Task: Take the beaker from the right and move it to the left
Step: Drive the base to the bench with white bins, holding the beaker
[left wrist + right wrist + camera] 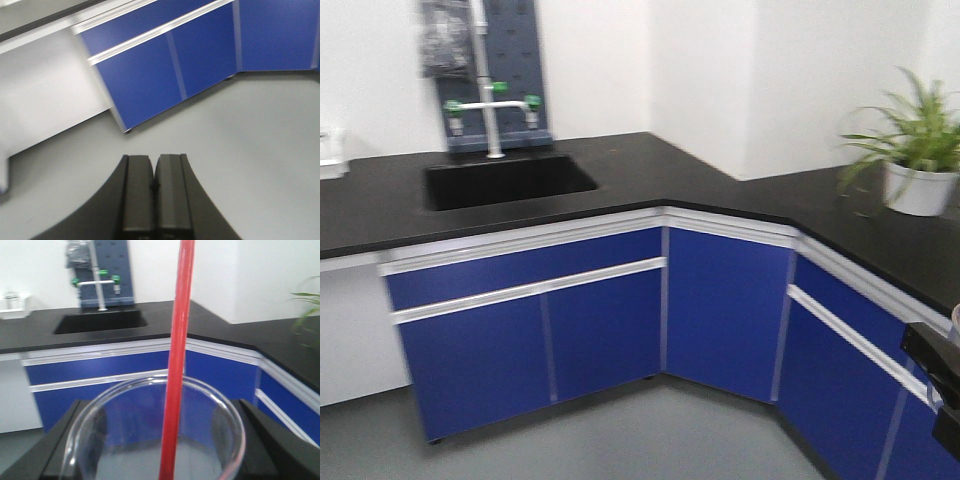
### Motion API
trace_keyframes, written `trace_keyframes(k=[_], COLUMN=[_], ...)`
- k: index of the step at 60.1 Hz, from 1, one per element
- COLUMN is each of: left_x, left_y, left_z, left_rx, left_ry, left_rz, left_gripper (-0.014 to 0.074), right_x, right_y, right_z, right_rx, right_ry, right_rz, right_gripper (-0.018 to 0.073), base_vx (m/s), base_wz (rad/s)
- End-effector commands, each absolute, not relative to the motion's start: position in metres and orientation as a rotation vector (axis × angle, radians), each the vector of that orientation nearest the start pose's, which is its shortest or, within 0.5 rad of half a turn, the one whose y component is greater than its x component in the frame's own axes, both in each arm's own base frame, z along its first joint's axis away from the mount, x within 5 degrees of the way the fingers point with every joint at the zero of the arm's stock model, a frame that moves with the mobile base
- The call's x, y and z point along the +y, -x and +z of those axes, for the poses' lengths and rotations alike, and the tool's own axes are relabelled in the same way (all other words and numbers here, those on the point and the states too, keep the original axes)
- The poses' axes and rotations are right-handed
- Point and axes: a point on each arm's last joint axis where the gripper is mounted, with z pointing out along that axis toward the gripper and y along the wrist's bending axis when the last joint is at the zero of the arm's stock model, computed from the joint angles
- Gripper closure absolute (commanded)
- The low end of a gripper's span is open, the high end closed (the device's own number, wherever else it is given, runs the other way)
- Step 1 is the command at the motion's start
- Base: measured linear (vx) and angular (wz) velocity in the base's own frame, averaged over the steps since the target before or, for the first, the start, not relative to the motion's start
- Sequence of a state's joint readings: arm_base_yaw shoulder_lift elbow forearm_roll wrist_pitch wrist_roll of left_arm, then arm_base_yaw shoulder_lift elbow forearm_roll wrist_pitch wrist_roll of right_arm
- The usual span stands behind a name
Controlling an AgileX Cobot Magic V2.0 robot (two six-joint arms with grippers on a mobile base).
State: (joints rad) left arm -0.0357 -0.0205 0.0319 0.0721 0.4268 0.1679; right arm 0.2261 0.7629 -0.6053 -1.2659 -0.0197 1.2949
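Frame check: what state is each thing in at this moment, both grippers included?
right gripper: shut on the beaker
beaker: upright between the jaws
red spoon: standing in the beaker
left gripper: jaws shut, empty
cabinet doors: closed
tap: no water seen running
potted plant: upright on the countertop

Bright even light; views soft; near beaker (pixel 120 440) blurred.
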Motion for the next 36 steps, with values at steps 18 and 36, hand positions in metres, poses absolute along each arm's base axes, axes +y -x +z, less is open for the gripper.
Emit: trace_keyframes(k=[18,36], left_x=[0.0,0.0], left_y=[-0.0528,-0.0528], left_z=[0.1662,0.1662], left_rx=[1.844,1.844], left_ry=[-0.239,-0.239], left_rz=[0.157,0.157], left_gripper=[0.0603,0.0603], right_x=[0.04,0.0398], right_y=[-0.1579,-0.1581], right_z=[0.3571,0.3569], right_rx=[1.581,1.583], right_ry=[0.197,0.195], right_rz=[0.221,0.219], right_gripper=[0.0564,0.0564], base_vx=[-0.03,0.13], base_wz=[0.62,0.57])
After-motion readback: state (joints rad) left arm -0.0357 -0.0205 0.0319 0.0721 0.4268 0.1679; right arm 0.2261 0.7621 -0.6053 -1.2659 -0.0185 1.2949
